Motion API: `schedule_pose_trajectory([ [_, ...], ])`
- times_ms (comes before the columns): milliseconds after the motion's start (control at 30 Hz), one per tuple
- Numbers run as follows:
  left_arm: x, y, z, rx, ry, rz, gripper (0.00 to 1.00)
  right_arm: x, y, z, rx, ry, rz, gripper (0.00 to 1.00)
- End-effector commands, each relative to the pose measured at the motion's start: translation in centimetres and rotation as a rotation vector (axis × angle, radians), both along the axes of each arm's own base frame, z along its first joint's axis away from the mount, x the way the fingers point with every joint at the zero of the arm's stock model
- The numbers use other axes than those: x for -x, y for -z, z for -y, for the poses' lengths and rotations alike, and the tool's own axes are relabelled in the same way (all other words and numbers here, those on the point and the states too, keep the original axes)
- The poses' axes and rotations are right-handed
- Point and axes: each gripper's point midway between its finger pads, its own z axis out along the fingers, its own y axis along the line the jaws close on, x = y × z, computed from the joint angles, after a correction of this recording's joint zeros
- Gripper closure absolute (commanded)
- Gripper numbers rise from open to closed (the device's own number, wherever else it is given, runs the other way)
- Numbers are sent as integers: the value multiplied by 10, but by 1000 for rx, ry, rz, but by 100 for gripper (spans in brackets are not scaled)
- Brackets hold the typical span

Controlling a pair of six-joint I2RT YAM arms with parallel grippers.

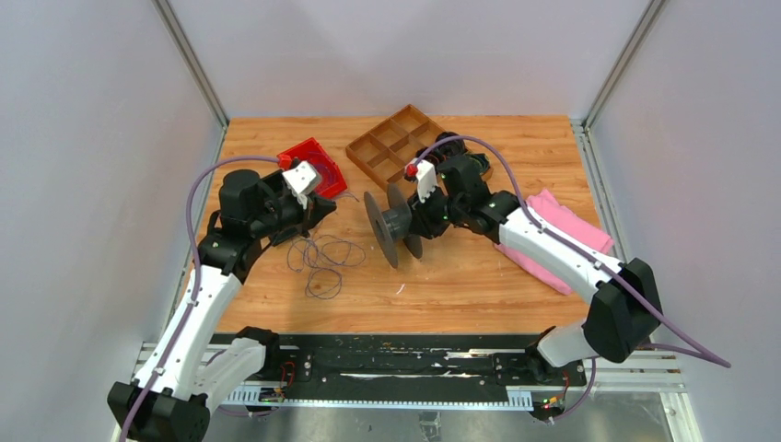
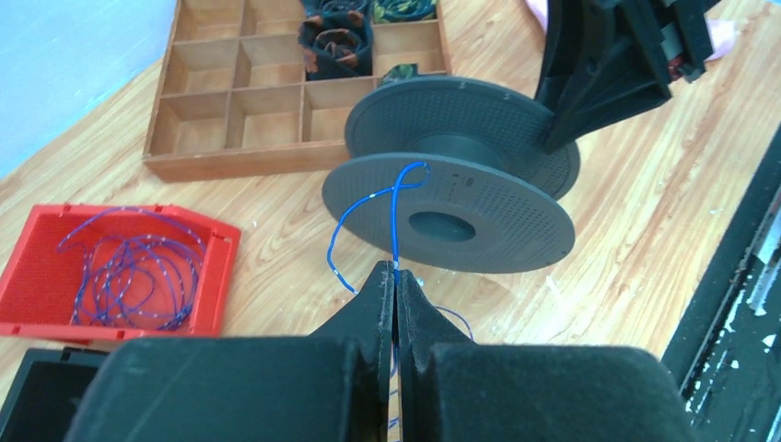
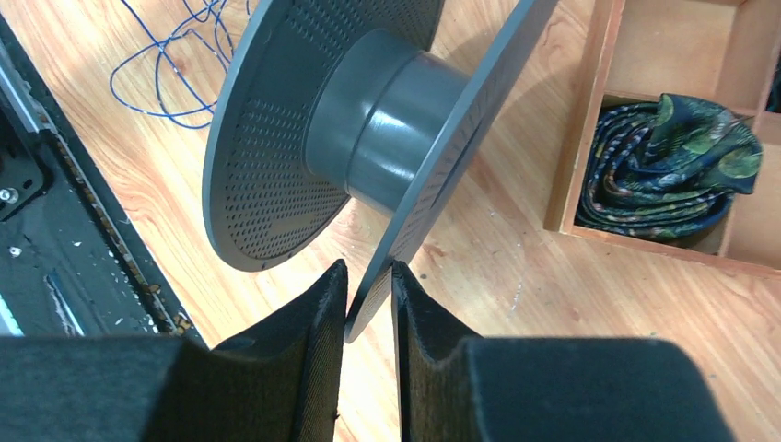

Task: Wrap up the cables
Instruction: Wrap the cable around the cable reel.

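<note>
At table (image 1: pixel 479 285) centre, left tool (image 2: pixel 394 276) tight on blue cable (image 2: pixel 396 216), right tool (image 3: pixel 368 295) astride spool (image 3: pixel 267 166) rim, marking (image 2: pixel 458 187) illegible.

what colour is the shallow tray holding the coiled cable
Red; the tray shows best in the left wrist view.

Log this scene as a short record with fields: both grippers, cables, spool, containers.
left gripper: shut on a thin blue cable
right gripper: fingers astride the spool flange rim; firm grip unclear
loose cables: on table, beside spool
red tray: holds coiled cables
wooden box: divided; rolled fabric in some compartments
</note>
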Motion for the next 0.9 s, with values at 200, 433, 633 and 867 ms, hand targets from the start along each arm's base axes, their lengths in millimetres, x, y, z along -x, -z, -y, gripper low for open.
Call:
schedule_pose_trajectory([
  [200,16,-44,33,147,217,28,100,11,-23,-4,-6,-136,138,77],
  [433,0,-54,55,171,277,44,100,10,-21,-9,-21,-142,146,63],
  [633,-17,-53,64,217,269,26,100,1,-11,-10,22,-88,171,59],
  [867,-15,-35,62,173,281,23,100,-10,-4,-4,64,-29,221,71],
])
